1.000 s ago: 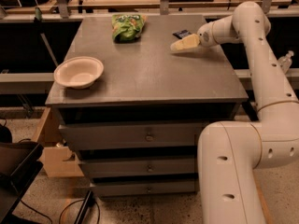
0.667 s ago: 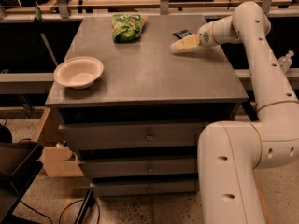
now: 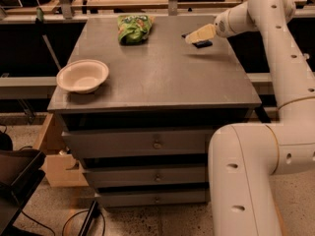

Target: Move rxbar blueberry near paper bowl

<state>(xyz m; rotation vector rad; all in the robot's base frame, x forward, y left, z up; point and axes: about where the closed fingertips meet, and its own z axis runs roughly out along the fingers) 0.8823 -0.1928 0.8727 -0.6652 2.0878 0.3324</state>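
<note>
The rxbar blueberry (image 3: 203, 44) is a small dark flat wrapper lying at the far right of the grey table top (image 3: 162, 77). My gripper (image 3: 199, 34) hovers right over it and hides its middle part. The paper bowl (image 3: 82, 75) is off-white and round, and sits near the table's front left corner, far from the bar.
A green chip bag (image 3: 133, 27) lies at the far middle of the table. The table has drawers below its front edge. My white arm (image 3: 290, 63) runs down the right side. A wooden shelf and rail stand behind the table.
My gripper has moved slightly up and away over the bar, uncovering the bar's near end. The bowl and chip bag have not moved.
</note>
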